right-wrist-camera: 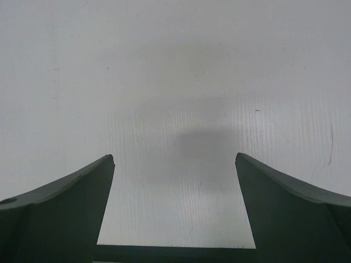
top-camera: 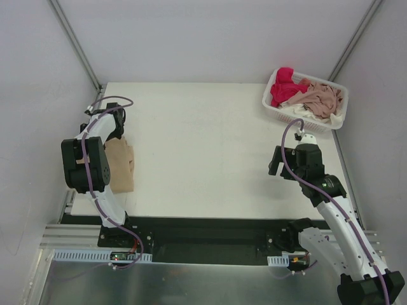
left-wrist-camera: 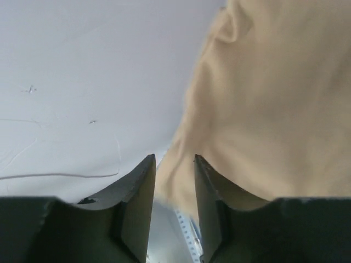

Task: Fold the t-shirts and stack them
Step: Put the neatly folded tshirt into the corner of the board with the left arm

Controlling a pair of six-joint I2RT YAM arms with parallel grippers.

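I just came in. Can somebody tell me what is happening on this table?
Two robot arms are working through a load of t-shirts. The left gripper is at the edge of a tan t-shirt that looks folded, on the left side of the table. Its jaws are slightly apart, with no cloth clearly pinched. The right gripper hangs wide open over bare table, holding nothing. A red t-shirt, a dusty pink one and some white cloth wait in the white basket at the far right corner.
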